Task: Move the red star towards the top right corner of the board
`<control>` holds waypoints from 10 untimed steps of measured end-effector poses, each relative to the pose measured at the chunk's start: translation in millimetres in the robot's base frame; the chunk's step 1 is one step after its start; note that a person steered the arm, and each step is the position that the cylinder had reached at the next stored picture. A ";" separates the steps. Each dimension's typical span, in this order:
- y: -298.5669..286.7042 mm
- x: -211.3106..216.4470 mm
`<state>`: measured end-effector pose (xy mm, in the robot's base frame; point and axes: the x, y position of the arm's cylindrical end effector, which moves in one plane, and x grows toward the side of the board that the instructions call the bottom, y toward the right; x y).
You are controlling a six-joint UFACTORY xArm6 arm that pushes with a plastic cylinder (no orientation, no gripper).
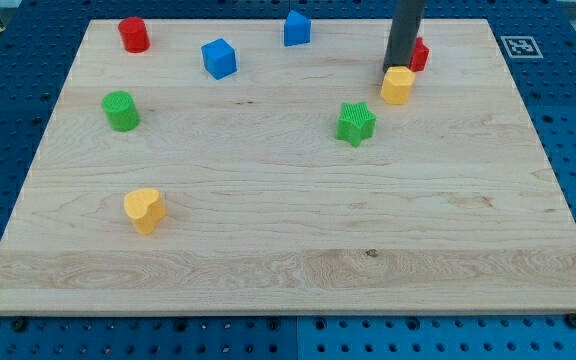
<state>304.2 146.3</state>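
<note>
Nearest me, the pale wooden board (pixel 298 250) rests on a blue pegboard table (pixel 8 120). Further back, my tip (pixel 396 69), a bare rod grasping nothing, touches the yellow block (pixel 398 86); the red star (pixel 419 54) sits half-hidden behind it.

My rod (pixel 405 35) comes down upright from the far edge of the scene, right of centre. It is dark and straight, and my tip (pixel 396 70) sits low at the far right.
</note>
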 end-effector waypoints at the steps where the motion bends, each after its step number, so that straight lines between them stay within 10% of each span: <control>1: 10.5 0.0; 10: 34.6 -54.2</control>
<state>250.0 180.8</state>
